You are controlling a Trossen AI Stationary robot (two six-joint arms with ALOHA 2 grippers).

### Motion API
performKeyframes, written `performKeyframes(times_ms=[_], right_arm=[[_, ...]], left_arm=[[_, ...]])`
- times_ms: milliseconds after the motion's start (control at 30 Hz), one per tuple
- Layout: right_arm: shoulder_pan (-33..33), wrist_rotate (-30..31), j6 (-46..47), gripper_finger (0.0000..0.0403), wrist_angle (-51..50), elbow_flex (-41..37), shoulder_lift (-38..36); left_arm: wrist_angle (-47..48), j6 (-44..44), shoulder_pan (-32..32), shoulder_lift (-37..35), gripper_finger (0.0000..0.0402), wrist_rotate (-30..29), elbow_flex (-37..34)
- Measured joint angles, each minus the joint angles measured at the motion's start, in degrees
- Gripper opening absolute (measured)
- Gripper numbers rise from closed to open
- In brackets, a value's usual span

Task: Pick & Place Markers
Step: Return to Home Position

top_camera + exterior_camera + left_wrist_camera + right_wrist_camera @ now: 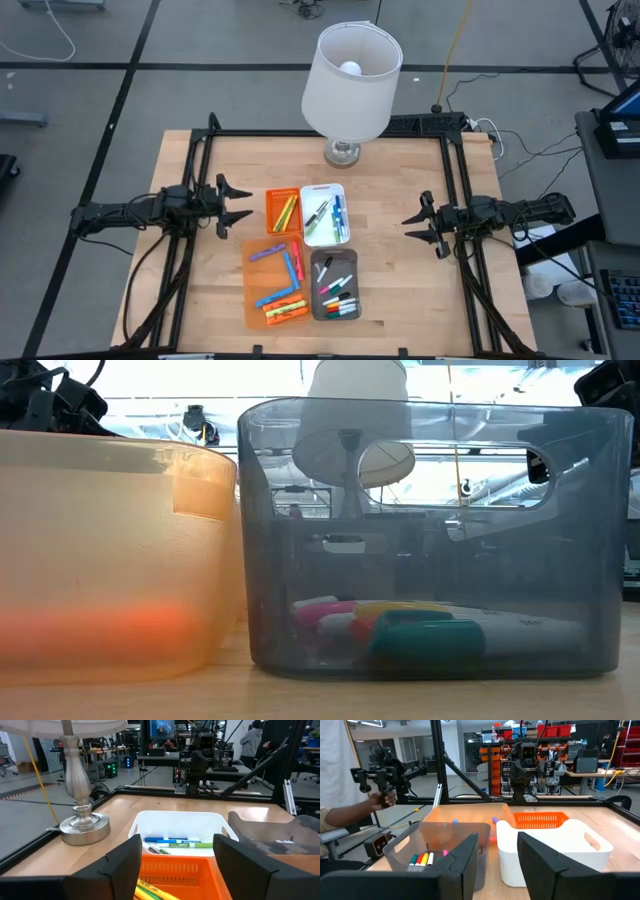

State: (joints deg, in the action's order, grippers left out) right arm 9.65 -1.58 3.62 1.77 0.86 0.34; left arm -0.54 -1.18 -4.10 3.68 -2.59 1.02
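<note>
The markers lie in four trays at the table's middle: yellow and green ones in the small orange tray (283, 210), green, blue and black ones in the white tray (326, 214), several orange, blue, purple and pink ones in the large orange tray (275, 283), several mixed colours in the grey tray (336, 285). My left gripper (240, 203) is open and empty, left of the small orange tray. My right gripper (413, 227) is open and empty, right of the white tray. In the low view the grey tray (430, 540) shows pink, yellow and teal markers (425, 635).
A table lamp with a white shade (351, 80) stands on its metal base (342, 152) at the table's far middle, just behind the trays. A black frame (330, 132) runs along the table's far edge and sides. A person's hand (382, 799) shows in the room beyond.
</note>
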Motion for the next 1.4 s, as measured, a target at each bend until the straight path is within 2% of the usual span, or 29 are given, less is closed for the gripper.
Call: performKeyframes(times_ms=[200,1400], right_arm=[[-0.01,0.0,1.15,0.0125,0.08,0.0,0.01],[0.0,0.02,2.75,0.0126,0.14,0.0,0.04]], left_arm=[[-0.07,2.82,0.0,0.0,0.025,-0.04,-0.02],[-0.13,2.4,0.0,0.0,0.025,-0.17,-0.04]])
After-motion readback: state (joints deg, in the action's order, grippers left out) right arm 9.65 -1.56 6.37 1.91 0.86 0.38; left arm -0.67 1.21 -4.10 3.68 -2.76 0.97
